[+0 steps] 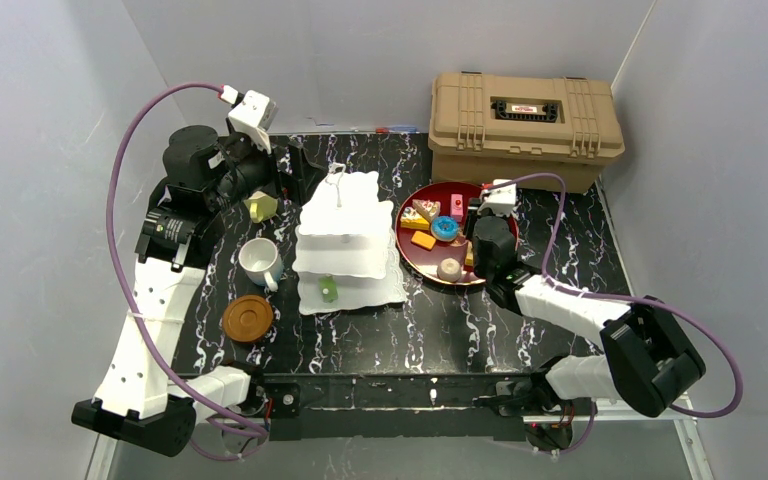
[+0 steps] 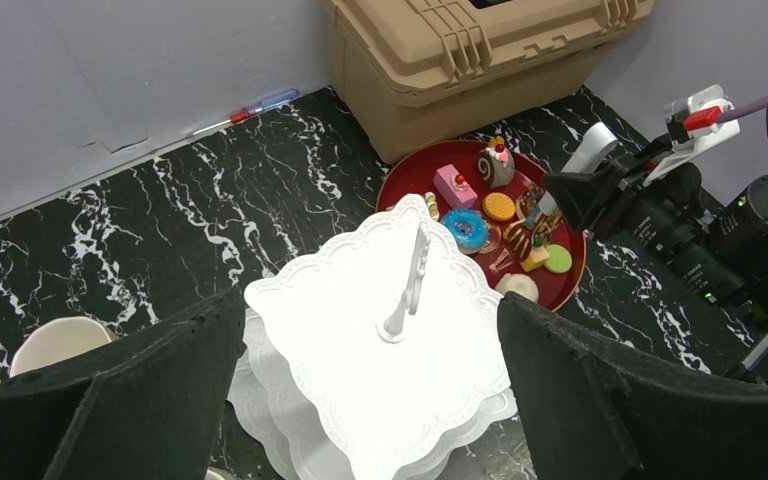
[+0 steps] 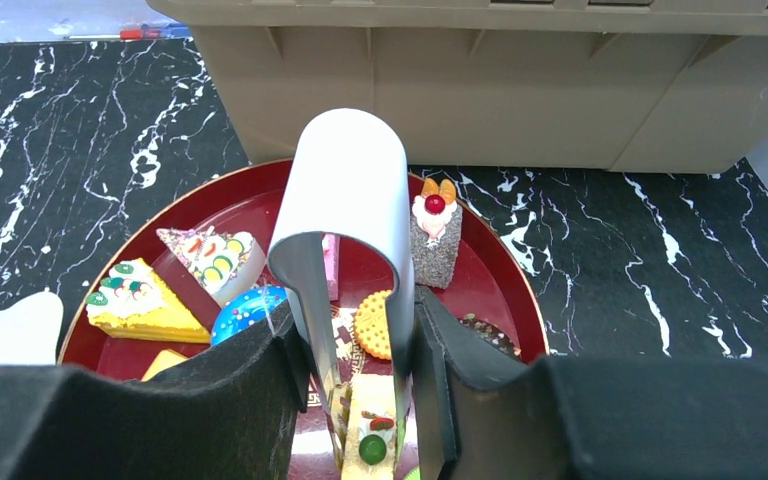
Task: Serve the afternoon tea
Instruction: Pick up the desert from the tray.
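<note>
The cake stand [image 1: 350, 215] is white, tray [image 1: 445, 192] dark red, coaster [image 1: 247, 318] brown, tabletop [image 1: 440, 330] white-veined black, half-hidden mug [image 1: 260, 207] apparently yellow-green.

Upright white cake stand [image 1: 346, 248], pastries [image 1: 446, 228] beside

Top cam sits high behind the arm bases, looking down on the whole table [image 1: 440, 335]. Left wrist cam hangs over the cake stand [image 2: 360, 360], facing the red tray [image 2: 415, 178] right of centre. Right wrist cam: close over that tray, shared by all three.
</note>
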Action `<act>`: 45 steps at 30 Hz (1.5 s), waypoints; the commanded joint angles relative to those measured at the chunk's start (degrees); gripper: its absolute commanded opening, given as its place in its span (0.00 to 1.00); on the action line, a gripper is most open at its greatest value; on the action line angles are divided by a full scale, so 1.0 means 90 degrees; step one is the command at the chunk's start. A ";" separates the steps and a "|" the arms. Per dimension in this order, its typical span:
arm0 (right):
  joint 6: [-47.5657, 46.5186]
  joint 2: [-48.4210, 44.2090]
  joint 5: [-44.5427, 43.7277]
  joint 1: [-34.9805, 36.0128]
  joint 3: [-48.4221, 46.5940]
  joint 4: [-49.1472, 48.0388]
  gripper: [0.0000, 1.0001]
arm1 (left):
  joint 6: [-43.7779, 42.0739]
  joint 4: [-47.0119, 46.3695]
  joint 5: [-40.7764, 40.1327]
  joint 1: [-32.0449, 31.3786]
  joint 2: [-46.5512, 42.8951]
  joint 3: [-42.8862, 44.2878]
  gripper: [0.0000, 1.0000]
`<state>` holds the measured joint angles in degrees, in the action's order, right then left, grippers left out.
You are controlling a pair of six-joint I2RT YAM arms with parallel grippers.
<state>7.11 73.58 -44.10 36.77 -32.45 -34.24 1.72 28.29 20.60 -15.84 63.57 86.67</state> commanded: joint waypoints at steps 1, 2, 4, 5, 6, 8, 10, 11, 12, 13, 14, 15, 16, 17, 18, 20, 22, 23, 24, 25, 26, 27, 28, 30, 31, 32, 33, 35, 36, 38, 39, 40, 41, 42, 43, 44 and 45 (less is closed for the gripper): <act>-0.0203 -0.0272 0.0133 -0.0024 -0.0102 -0.0372 0.01 | 0.0005 -0.0126 0.0123 0.0057 -0.0024 0.0069 0.94; -0.0234 -0.0316 0.0189 -0.0024 -0.0129 -0.0347 0.01 | 0.0010 -0.0121 0.0123 0.0051 -0.0018 0.0070 0.94; -0.0283 -0.0438 0.0335 -0.0024 -0.0188 -0.0305 0.01 | 0.0005 -0.0126 0.0133 0.0056 -0.0009 0.0069 0.94; -0.0308 -0.0501 0.0411 -0.0024 -0.0226 -0.0262 0.01 | 0.0005 -0.0133 0.0141 0.0055 -0.0009 0.0076 0.94; -0.0320 -0.0561 0.0475 -0.0024 -0.0260 -0.0222 0.01 | 0.0013 -0.0144 0.0143 0.0057 -0.0012 0.0075 0.94; -0.0328 -0.0671 0.0554 -0.0024 -0.0308 -0.0134 0.01 | 0.0024 -0.0155 0.0148 0.0056 0.0002 0.0084 0.94; -0.0331 -0.0766 0.0627 -0.0024 -0.0317 -0.0113 0.01 | 0.0029 -0.0156 0.0152 0.0056 -0.0002 0.0078 0.93; -0.0332 -0.0780 0.0631 -0.0024 -0.0304 -0.0107 0.01 | 0.0036 -0.0156 0.0152 0.0060 -0.0002 0.0085 0.93; -0.0334 -0.0775 0.0611 -0.0025 -0.0273 -0.0103 0.01 | 0.0034 -0.0155 0.0159 0.0060 0.0008 0.0078 0.93; -0.0340 -0.0761 0.0571 -0.0029 -0.0240 -0.0102 0.01 | 0.0034 -0.0155 0.0158 0.0065 0.0007 0.0080 0.93; -0.0334 -0.0732 0.0528 -0.0024 -0.0199 -0.0103 0.01 | 0.0034 -0.0155 0.0162 0.0065 0.0004 0.0072 0.93; -0.0324 -0.0705 0.0488 -0.0024 -0.0142 -0.0111 0.01 | 0.0034 -0.0151 0.0156 0.0061 0.0007 0.0076 0.93; -0.0306 -0.0684 0.0477 -0.0024 -0.0081 -0.0120 0.01 | 0.0035 -0.0146 0.0153 0.0068 0.0001 0.0077 0.93; -0.0287 -0.0663 0.0488 -0.0024 -0.0031 -0.0136 0.01 | 0.0030 -0.0146 0.0153 0.0066 -0.0002 0.0062 0.93; -0.0270 -0.0644 0.0479 -0.0024 0.0035 -0.0145 0.01 | 0.0030 -0.0138 0.0153 0.0070 -0.0006 0.0061 0.93; -0.0244 -0.0618 0.0446 -0.0026 0.0159 -0.0181 0.01 | 0.0033 -0.0136 0.0150 0.0062 -0.0010 0.0056 0.93; -0.0261 -0.0617 0.0397 -0.0028 0.0265 -0.0181 0.01 | 0.0034 -0.0136 0.0142 0.0066 -0.0018 0.0048 0.93; -0.0263 -0.0617 0.0381 -0.0029 0.0321 -0.0185 0.01 | 0.0025 -0.0136 0.0146 0.0068 -0.0019 0.0047 0.93; -0.0272 -0.0634 0.0370 -0.0024 0.0360 -0.0189 0.01 | 0.0024 -0.0136 0.0143 0.0069 -0.0022 0.0045 0.93; -0.0286 -0.0644 0.0378 -0.0024 0.0399 -0.0202 0.01 | 0.0024 -0.0143 0.0143 0.0061 -0.0022 0.0038 0.93; -0.0301 -0.0639 0.0392 -0.0024 0.0431 -0.0208 0.01 | 0.0024 -0.0145 0.0143 0.0066 -0.0013 0.0033 0.93; -0.0294 -0.0630 0.0416 -0.0024 0.0453 -0.0214 0.01 | 0.0033 -0.0153 0.0143 0.0065 -0.0007 0.0033 0.93; -0.0272 -0.0613 0.0427 -0.0026 0.0473 -0.0231 0.01 | 0.0042 -0.0160 0.0143 0.0064 -0.0012 0.0032 0.92; -0.0230 -0.0598 0.0419 -0.0024 0.0508 -0.0292 0.01 | 0.0062 -0.0165 0.0151 0.0062 -0.0001 0.0031 0.92; -0.0224 -0.0587 0.0419 -0.0024 0.0518 -0.0326 0.01 | 0.0063 -0.0165 0.0152 0.0074 -0.0001 0.0031 0.92; -0.0224 -0.0579 0.0426 -0.0024 0.0514 -0.0335 0.01 | 0.0056 -0.0160 0.0152 0.0068 -0.0003 0.0034 0.92; -0.0233 -0.0562 0.0428 -0.0024 0.0510 -0.0341 0.01 | 0.0054 -0.0165 0.0151 0.0073 -0.0011 0.0037 0.92; -0.0271 -0.0523 0.0449 -0.0024 0.0516 -0.0339 0.01 | 0.0027 -0.0156 0.0136 0.0075 -0.0021 0.0032 0.92; -0.0273 -0.0520 0.0464 -0.0024 0.0540 -0.0349 0.01 | 0.0025 -0.0155 0.0133 0.0071 -0.0022 0.0039 0.92; -0.0211 -0.0558 0.0499 -0.0029 0.0685 -0.0480 0.02 | 0.0024 -0.0155 0.0130 0.0071 -0.0020 0.0031 0.92; -0.0160 -0.0588 0.0512 -0.0024 0.0788 -0.0580 0.03 | 0.0024 -0.0160 0.0133 0.0070 -0.0022 0.0032 0.92; -0.0145 -0.0617 0.0507 -0.0024 0.0921 -0.0668 0.03 | 0.0038 -0.0170 0.0133 0.0075 -0.0022 0.0016 0.92; -0.0113 -0.0653 0.0505 -0.0024 0.1016 -0.0753 0.02 | 0.0044 -0.0174 0.0140 0.0077 -0.0030 0.0018 0.92; -0.0094 -0.0685 0.0484 -0.0024 0.1110 -0.0844 0.02 | 0.0052 -0.0175 0.0150 0.0075 -0.0023 0.0009 0.92; -0.0088 -0.0723 0.0472 -0.0024 0.1190 -0.0920 0.02 | 0.0053 -0.0175 0.0152 0.0071 -0.0030 0.0008 0.92; -0.0083 -0.0761 0.0467 -0.0024 0.1251 -0.0965 0.02 | 0.0053 -0.0175 0.0161 0.0070 -0.0023 0.0008 0.92; -0.0095 -0.0791 0.0450 -0.0024 0.1315 -0.1054 0.04 | 0.0045 -0.0175 0.0169 0.0072 -0.0031 0.0006 0.92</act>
<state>4.86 67.29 -39.27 36.75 -23.90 -41.63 1.98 27.05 21.02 -15.49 63.75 86.67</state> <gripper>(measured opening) 0.443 0.925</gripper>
